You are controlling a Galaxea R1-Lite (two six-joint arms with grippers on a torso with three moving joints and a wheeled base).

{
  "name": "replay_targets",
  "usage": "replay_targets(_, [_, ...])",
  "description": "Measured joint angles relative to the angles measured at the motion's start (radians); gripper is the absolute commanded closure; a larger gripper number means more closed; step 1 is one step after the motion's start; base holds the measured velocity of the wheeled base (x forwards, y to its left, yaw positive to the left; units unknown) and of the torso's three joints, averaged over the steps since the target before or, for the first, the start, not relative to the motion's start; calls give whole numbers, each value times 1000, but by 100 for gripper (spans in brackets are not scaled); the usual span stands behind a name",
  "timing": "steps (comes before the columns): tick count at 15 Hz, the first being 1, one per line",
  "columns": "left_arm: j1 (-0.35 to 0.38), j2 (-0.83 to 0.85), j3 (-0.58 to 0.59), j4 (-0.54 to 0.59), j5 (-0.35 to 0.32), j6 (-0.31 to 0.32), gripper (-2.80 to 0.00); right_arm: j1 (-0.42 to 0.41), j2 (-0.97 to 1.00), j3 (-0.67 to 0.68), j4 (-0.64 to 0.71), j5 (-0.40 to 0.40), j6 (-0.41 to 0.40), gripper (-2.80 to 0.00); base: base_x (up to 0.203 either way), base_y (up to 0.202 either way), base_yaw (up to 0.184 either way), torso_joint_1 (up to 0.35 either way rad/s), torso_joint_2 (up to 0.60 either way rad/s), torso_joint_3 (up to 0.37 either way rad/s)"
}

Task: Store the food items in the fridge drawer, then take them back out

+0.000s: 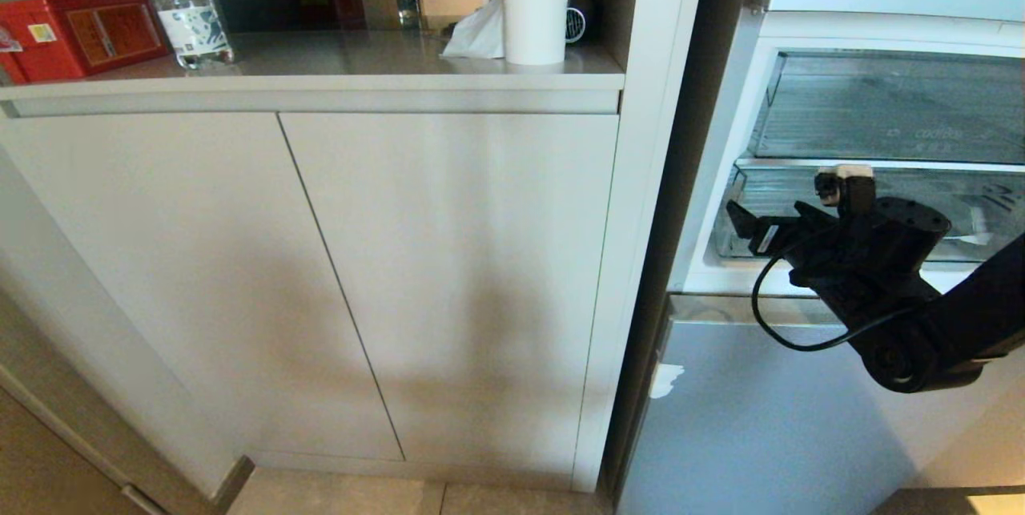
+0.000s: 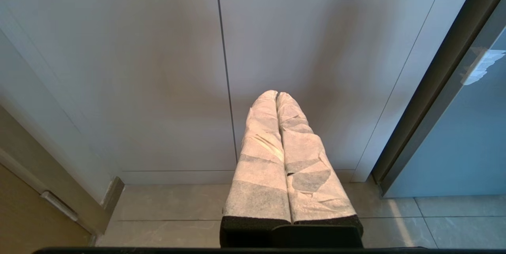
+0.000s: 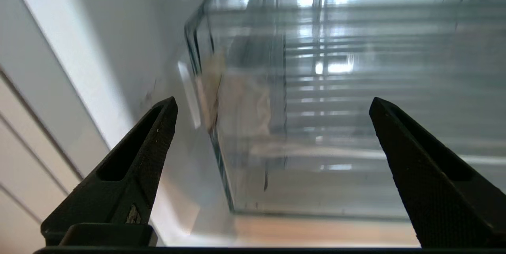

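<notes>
Far left, head view: red box (image 1: 76, 30) near the front edge of the bench (image 1: 336, 58), a clear water bottle (image 1: 186, 2) just beside it. Further along the same bench, a crumpled tissue (image 1: 476, 34) touches a white paper roll (image 1: 535, 20), with a dark round object partly hidden behind the roll. Bench top is pale grey and glossy, reflecting things behind it.

Below the bench: two plain white cabinet doors (image 1: 320, 275) with a thin seam between them. Beige floor tiles (image 1: 336, 495) at the base.

Left gripper (image 2: 276, 95), seen only from its own wrist camera: fingers (image 2: 261, 159) wrapped in white cloth, pressed together along their length, nothing between them. It hangs low in front of the cabinet doors, pointing at the seam, floor tiles beneath.

A dark vertical strip separates the cabinet from the fridge. Grey-blue lower fridge door (image 1: 753, 419) carries a small white scrap near its upper left corner.

Right side: open fridge compartment. A deeper clear bin with faint lettering (image 1: 897, 110) sits above; the fridge drawer (image 1: 745, 219), shallow and transparent, sits below it. Right gripper (image 1: 741, 219) reaches to the drawer's left front corner. In the right wrist view the fingers (image 3: 146, 143) are spread wide, released, holding nothing; the drawer's ribbed floor (image 3: 355, 100) lies ahead between them, its whitish corner nearer the left finger. No food item seen in any view.
</notes>
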Motion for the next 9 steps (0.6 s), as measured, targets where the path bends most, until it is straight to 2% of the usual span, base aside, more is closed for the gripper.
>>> replay_targets(9, [0, 0, 0, 0, 0, 0, 0, 8, 36, -99, 58, -1, 0, -280, 0, 0, 0, 0, 0, 0])
